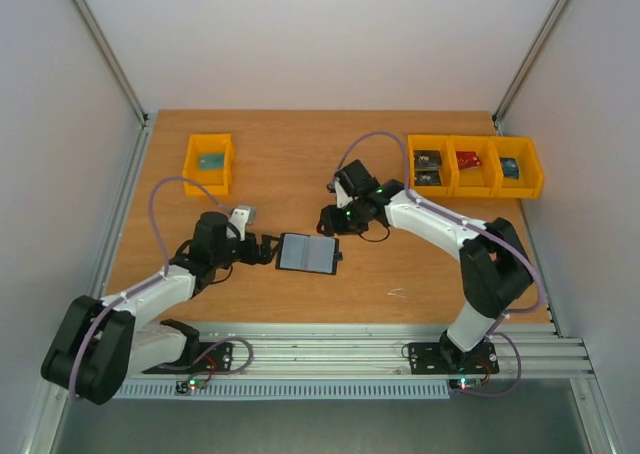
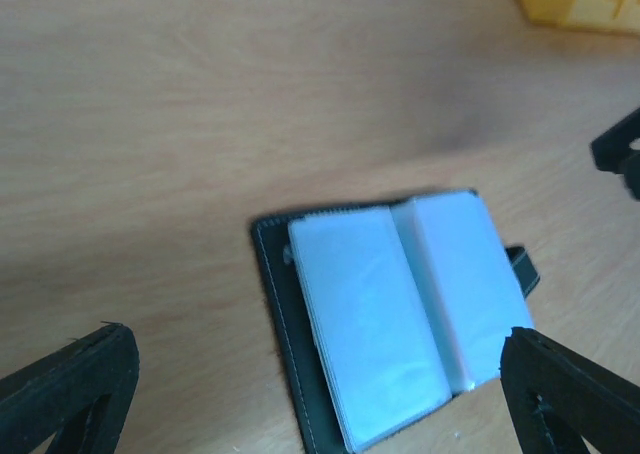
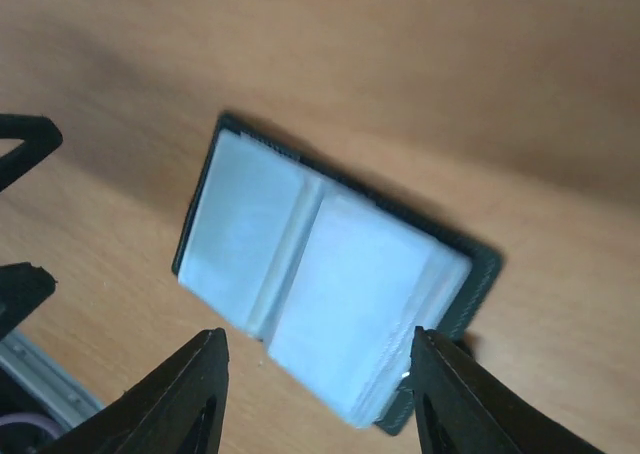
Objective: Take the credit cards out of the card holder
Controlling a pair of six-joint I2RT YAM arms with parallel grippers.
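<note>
From the top: the card holder [image 1: 308, 253] lies open and flat on the desk [image 1: 300, 154] between my hands. Its long side runs left-right and the tab points right. My left hand [image 1: 262, 250] is just beside its left edge, the right hand [image 1: 333, 219] near its far right corner.

Left wrist: hand [image 2: 320, 404] spread wide, empty, holder [image 2: 390, 314] dead ahead.

Right wrist: hand [image 3: 318, 339] part-spread, gripping nothing, holder [image 3: 320, 274] lying diagonal.
</note>
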